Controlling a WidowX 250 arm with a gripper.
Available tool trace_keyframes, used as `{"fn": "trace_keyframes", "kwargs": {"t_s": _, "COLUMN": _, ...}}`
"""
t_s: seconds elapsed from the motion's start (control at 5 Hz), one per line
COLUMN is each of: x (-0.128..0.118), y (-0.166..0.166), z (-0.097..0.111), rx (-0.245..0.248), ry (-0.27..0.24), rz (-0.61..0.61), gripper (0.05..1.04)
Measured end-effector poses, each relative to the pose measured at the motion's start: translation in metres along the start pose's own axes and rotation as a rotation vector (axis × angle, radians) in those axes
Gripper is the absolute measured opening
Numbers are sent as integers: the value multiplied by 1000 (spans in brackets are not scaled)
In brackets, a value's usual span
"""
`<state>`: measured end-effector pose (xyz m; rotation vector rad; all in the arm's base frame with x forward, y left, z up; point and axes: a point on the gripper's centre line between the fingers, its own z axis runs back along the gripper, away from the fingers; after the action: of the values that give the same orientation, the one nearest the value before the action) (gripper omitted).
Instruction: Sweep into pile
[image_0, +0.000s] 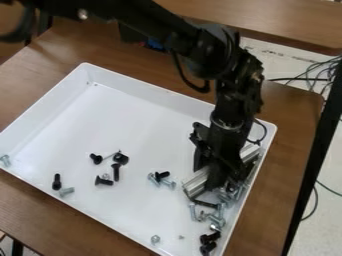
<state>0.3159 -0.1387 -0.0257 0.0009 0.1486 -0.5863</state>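
The black gripper (217, 172) is low in the right part of the white tray (133, 107), around a silver metal bar (195, 184) that lies at a slant near the right wall. Silver bolts (218, 218) and black screws (208, 242) crowd beside and below the bar. Left of the bar is a small group of silver bolts with a black screw (161, 175). Several black screws (116, 172) lie left of centre, and another black screw (57, 181) is near the front wall beside a silver bolt (66, 191). The gripper hides part of the bar.
Raised walls surround the tray, which sits on a brown wooden table (294, 117). One silver bolt (5, 160) is at the far left corner, and a nut (155, 239) lies near the front edge. Cables (314, 75) run over the floor at right.
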Motion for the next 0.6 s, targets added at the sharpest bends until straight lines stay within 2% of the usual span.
{"fn": "trace_keyframes", "kwargs": {"t_s": 0.2, "x": -8, "y": 18, "z": 4, "rx": -9, "ry": 15, "rz": 77, "gripper": 353}}
{"fn": "trace_keyframes", "kwargs": {"t_s": 0.4, "x": -27, "y": 60, "z": 15, "rx": 32, "ry": 48, "rz": 173, "gripper": 353}}
{"fn": "trace_keyframes", "kwargs": {"t_s": 0.6, "x": -51, "y": 111, "z": 35, "rx": 77, "ry": 34, "rz": 271, "gripper": 354}}
